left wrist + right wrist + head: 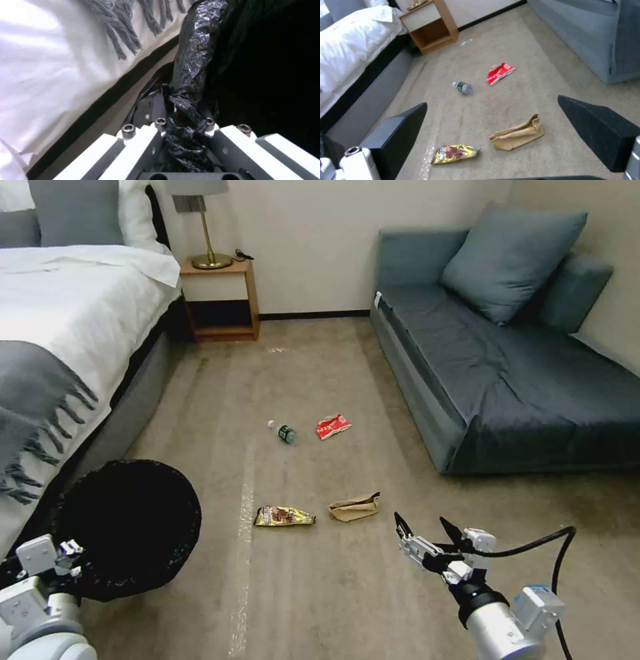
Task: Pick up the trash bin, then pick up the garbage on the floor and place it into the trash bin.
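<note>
Left gripper: my jaws are clamped on the rim of the trash bin, beside the bed.
Right gripper: jaws spread wide, holding nothing.
Paper bag: nearest my right jaws, just ahead and left, long axis crosswise.
Gold wrapper: between paper bag and bin.
Bottle, red wrapper: beyond the paper bag.
Hidden: bin's inside is black, contents unreadable.

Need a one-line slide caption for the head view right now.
Left claw shut on the trash bin beside the bed; open right claw above carpet near the brown paper bag.
</note>
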### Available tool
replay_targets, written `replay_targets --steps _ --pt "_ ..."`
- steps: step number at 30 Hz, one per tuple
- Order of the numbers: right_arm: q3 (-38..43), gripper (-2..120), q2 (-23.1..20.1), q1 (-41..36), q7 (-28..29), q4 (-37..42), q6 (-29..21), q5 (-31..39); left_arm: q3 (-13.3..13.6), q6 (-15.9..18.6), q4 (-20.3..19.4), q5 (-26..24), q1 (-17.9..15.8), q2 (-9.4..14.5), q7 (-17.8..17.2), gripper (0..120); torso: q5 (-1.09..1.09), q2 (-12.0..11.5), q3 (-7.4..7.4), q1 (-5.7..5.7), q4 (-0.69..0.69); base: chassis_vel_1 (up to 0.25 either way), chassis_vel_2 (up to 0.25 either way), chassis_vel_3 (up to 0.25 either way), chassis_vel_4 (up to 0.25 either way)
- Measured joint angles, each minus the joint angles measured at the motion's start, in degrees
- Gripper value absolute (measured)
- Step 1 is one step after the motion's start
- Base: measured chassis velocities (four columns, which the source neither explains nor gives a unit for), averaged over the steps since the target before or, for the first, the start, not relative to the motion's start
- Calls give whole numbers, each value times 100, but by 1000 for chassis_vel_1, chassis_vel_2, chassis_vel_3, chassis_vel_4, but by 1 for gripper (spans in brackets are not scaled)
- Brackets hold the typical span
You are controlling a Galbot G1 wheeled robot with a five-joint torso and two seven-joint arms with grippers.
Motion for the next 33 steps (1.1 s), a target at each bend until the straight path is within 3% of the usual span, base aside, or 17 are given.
replay_targets --steps 33 --pt "-24 100 -13 -26 -77 -141 109 -223 13 -175 424 18 -80 30 44 3 0 0 0 0 0 -43 45 42 -42"
